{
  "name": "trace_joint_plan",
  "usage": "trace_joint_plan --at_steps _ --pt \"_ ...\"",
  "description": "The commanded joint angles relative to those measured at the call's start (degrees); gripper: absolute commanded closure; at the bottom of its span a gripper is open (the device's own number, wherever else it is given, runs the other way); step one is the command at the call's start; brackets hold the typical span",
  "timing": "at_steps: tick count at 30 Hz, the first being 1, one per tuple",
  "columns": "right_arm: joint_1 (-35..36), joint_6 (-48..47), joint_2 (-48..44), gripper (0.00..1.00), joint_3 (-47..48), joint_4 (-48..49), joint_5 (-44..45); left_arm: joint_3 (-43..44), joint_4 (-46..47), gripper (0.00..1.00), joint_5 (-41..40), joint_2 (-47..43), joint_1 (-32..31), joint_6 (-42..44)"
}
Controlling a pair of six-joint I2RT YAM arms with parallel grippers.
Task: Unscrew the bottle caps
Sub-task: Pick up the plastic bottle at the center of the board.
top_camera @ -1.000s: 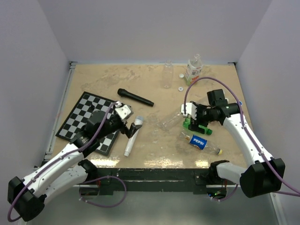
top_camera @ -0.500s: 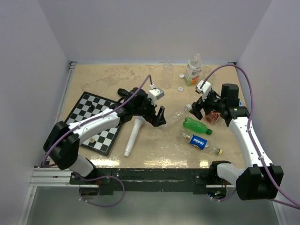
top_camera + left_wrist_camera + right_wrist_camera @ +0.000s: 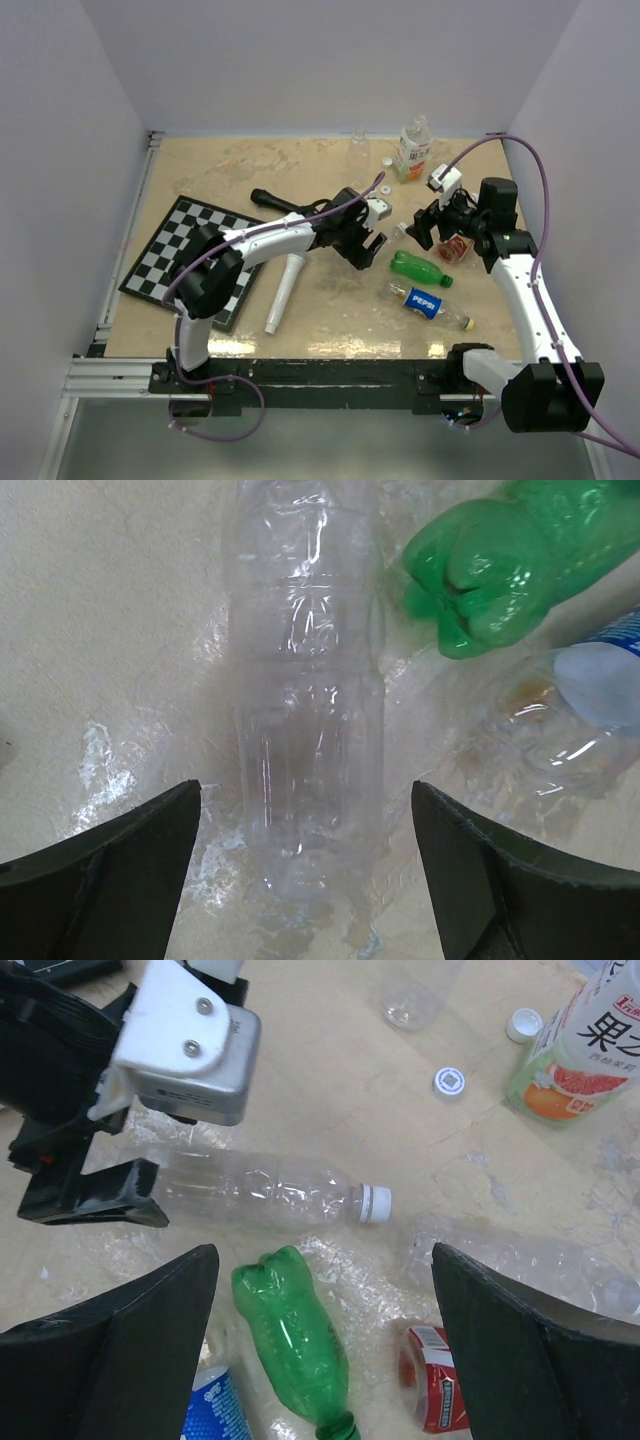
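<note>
A clear bottle point(image 3: 305, 710) lies on the table between the fingers of my left gripper point(image 3: 305, 800), which is open with a gap on each side of the bottle's base end. Its white bottle cap point(image 3: 375, 1203) is screwed on and points toward my right gripper point(image 3: 322, 1255), which hovers open and empty above the green bottle point(image 3: 300, 1335) with its green cap point(image 3: 335, 1428). From above, the left gripper point(image 3: 365, 245) and right gripper point(image 3: 428, 228) face each other across the clear bottle point(image 3: 385, 240). Two loose white caps point(image 3: 449, 1081) point(image 3: 522, 1024) lie near the juice bottle point(image 3: 580, 1060).
A Pepsi bottle point(image 3: 430, 303), a red-labelled bottle point(image 3: 455, 248) and a crushed clear bottle point(image 3: 520, 1260) lie around the green one. An upright clear bottle point(image 3: 358, 150) stands at the back. A chessboard point(image 3: 170, 255), black microphone point(image 3: 285, 205) and white microphone point(image 3: 283, 290) lie to the left.
My left arm swung right from the chessboard to straddle the clear bottle. My right gripper left the green bottle, rose and moved back toward the capped end.
</note>
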Motion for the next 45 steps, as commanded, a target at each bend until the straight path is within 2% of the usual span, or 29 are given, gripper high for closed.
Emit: trace_joint_plan --at_steps 1,5,11,13,15,17,20,25,29,31,33,38,42,45 --pt "-2.2 1.6 -1.4 0.09 -0.4 1.7 -0.7 5.7 -2.7 0.12 -2.0 3.3 -0.3 1.7" --pt "-3.2 1.7 -1.3 0.09 -0.6 1.7 -1.8 8.8 -4.1 0.13 -1.5 7.1 -0.7 2.2" --pt "-4.0 1.5 -1.4 0.09 -0.7 1.3 -3.3 10.5 -5.1 0.24 -2.3 10.7 -1.0 2.6" --pt "-4.1 1.4 -1.2 0.09 -0.7 1.3 -3.3 10.3 -5.2 0.35 -3.0 10.6 -1.0 2.8" --pt "-4.2 1.2 -1.1 0.09 -0.8 1.2 -3.4 9.5 -5.3 0.41 -3.4 9.4 -1.0 2.9" --pt "-4.3 1.1 -1.3 0.09 -0.8 1.2 -3.6 8.3 -5.1 0.57 -3.6 7.3 -1.0 2.9" --pt "-4.4 0.7 -1.5 0.09 -0.8 1.0 -4.1 4.8 -3.0 0.67 -3.6 1.7 -1.0 2.8" --pt "-4.4 -1.3 -2.2 0.09 0.0 -0.4 -7.2 -3.9 1.3 0.73 -2.3 -10.2 -1.0 4.0" --pt "-4.4 -4.0 -2.4 0.09 2.4 -3.0 -13.0 -11.3 0.3 0.79 -2.6 -20.2 -0.9 13.3" --pt "-4.4 -7.9 -1.3 0.10 4.8 -8.4 -16.2 -15.1 -1.3 0.81 -5.2 -25.8 -0.9 19.6" --pt "-4.4 -15.9 0.4 0.09 7.1 -15.3 -22.4 -22.7 2.9 0.83 -8.4 -33.5 -0.8 23.0" --pt "-4.2 -27.4 2.9 0.09 10.6 -24.4 -30.2 -33.7 9.3 0.86 -5.9 -45.0 -0.5 26.0" --pt "-3.5 -29.5 4.6 0.07 11.5 -26.2 -32.7 -41.3 13.7 0.87 -6.9 -51.7 -0.5 26.7" --pt "-1.9 -28.2 5.9 0.08 11.5 -25.7 -32.4 -43.8 15.8 0.88 -7.7 -55.7 -0.4 26.3"
